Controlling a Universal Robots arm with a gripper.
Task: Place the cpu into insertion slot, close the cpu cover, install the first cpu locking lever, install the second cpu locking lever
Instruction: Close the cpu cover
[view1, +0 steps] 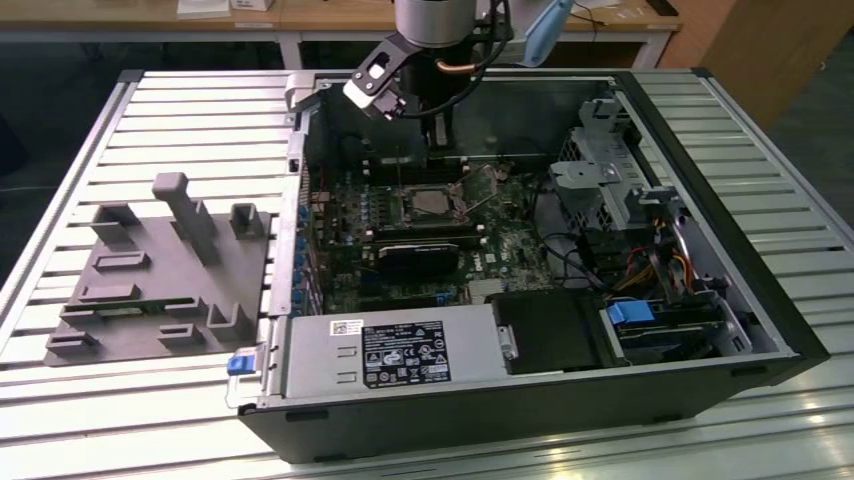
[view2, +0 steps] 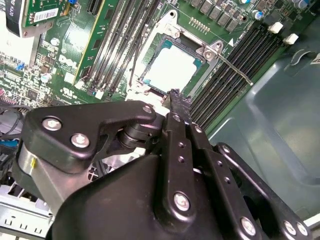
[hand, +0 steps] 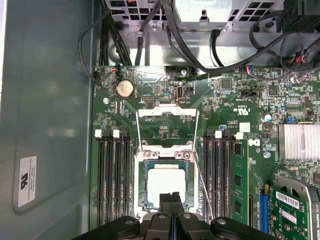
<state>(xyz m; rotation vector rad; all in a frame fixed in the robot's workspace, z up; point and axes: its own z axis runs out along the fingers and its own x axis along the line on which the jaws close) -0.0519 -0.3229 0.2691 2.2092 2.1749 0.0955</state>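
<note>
At 12 o'clock from cpu (view1: 430, 203) in exterior view, gripper (view1: 438, 140) hovers, fingers (hand: 166, 202) pressed together, empty. Cpu lies flat in insertion slot (hand: 141, 190). Chip light, stiff, but fragile, I judge; hold only by side edges.

In the first wrist view the claw (hand: 171, 198) covers one edge of the cpu (hand: 165, 177) and of the insertion slot (hand: 140, 182) and is itself cut off by the picture's edge, while in the exterior view the arm (view1: 434, 20) runs off the top and the slot's parts are too small to tell.
</note>
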